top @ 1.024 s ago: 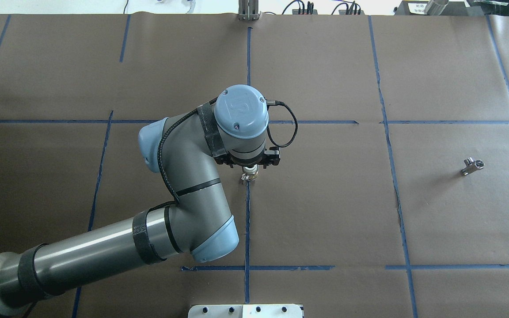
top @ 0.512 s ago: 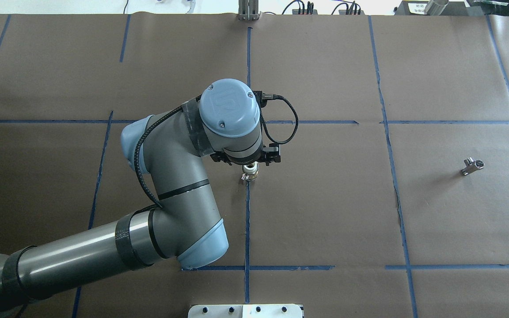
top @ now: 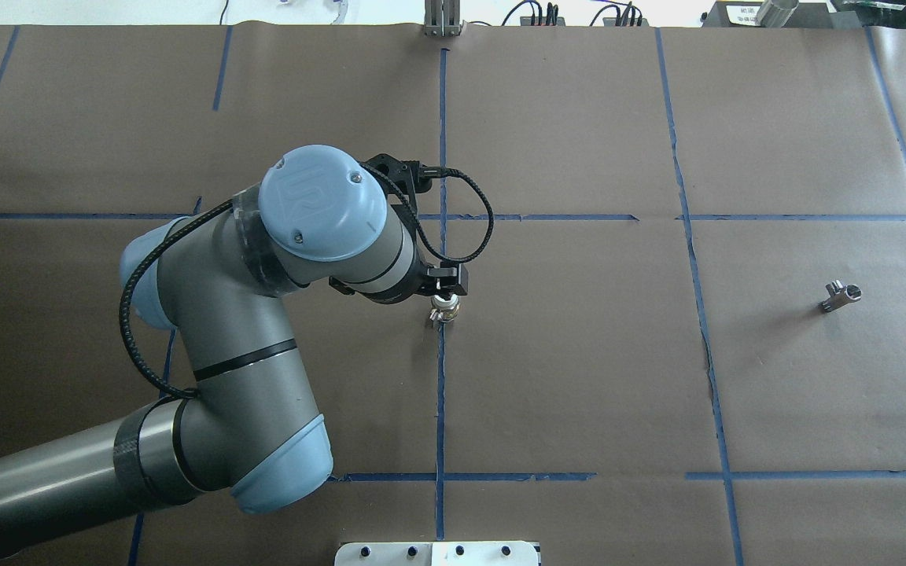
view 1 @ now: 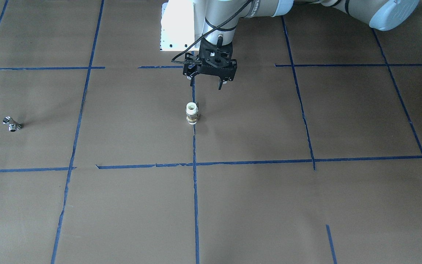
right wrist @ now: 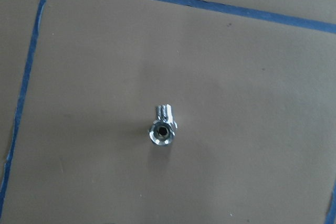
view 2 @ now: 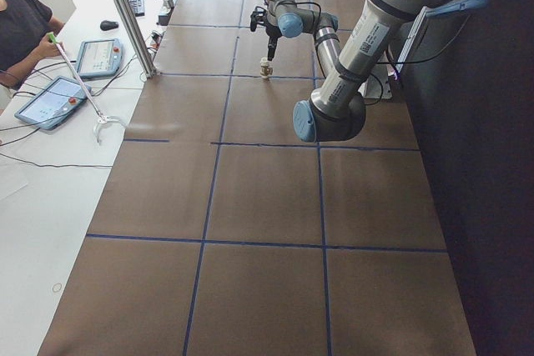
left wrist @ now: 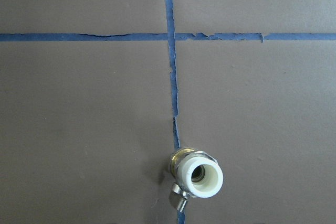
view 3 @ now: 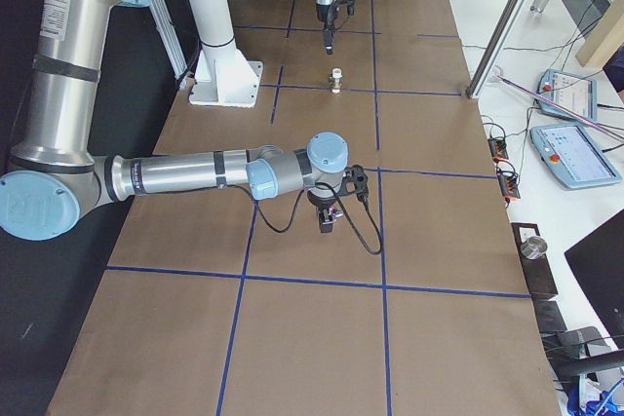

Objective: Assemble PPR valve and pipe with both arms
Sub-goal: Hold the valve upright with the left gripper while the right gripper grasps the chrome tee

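Observation:
The valve and pipe piece (view 1: 192, 113), a brass body with a white plastic pipe end and a small silver handle, stands upright on the centre tape line (top: 445, 308) (left wrist: 196, 174). My left gripper (view 1: 205, 84) hangs above and just behind it, open and empty; in the overhead view (top: 443, 281) the wrist mostly hides it. A small silver metal fitting (top: 840, 295) (view 1: 12, 124) lies far off on my right side and fills the middle of the right wrist view (right wrist: 163, 129). My right gripper (view 3: 327, 223) shows in the exterior right view and at the top edge of the exterior left view; I cannot tell whether it is open.
Brown paper with a blue tape grid (top: 441, 393) covers the table. A white base plate (view 1: 178, 25) sits at the robot's edge. Operator tablets (view 2: 100, 56) (view 3: 561, 94) and aluminium posts (view 2: 125, 14) stand along the far side.
My left arm's wrist and elbow have swung left in the overhead view, and the gripper has drawn back toward the left. The valve piece and the fitting have stayed put.

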Controlling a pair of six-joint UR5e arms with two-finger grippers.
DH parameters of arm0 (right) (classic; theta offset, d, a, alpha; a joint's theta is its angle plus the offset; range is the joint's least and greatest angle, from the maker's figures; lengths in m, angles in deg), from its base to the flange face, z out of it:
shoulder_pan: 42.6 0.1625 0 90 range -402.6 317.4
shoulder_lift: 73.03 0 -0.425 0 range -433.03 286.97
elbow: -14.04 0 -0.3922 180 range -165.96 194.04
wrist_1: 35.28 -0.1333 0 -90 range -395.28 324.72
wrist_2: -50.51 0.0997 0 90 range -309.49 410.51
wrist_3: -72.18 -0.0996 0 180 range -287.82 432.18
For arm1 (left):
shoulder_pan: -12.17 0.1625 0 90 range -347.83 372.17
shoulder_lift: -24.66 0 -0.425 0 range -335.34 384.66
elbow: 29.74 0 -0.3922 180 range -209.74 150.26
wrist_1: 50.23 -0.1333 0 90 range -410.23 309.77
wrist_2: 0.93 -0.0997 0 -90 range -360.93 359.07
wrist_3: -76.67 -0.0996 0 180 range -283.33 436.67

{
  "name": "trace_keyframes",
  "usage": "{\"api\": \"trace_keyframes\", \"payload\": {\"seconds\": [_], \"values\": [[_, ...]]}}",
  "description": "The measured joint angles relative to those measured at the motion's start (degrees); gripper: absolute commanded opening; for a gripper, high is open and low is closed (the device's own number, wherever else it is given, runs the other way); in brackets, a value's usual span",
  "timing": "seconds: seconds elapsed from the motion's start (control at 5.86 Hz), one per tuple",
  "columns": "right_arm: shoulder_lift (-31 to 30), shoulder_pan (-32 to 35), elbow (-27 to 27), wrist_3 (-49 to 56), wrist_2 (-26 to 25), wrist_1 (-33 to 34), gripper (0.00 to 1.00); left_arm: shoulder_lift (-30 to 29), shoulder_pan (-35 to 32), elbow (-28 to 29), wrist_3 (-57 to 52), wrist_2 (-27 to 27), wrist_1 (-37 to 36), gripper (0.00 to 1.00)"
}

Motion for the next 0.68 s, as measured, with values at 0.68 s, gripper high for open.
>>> {"api": "trace_keyframes", "payload": {"seconds": [0.68], "values": [[6.8,-9.7,-15.7,-3.5,-8.4,-15.2,0.97,1.5,-0.2,-1.7,0.0,-0.1,0.0,0.92]]}}
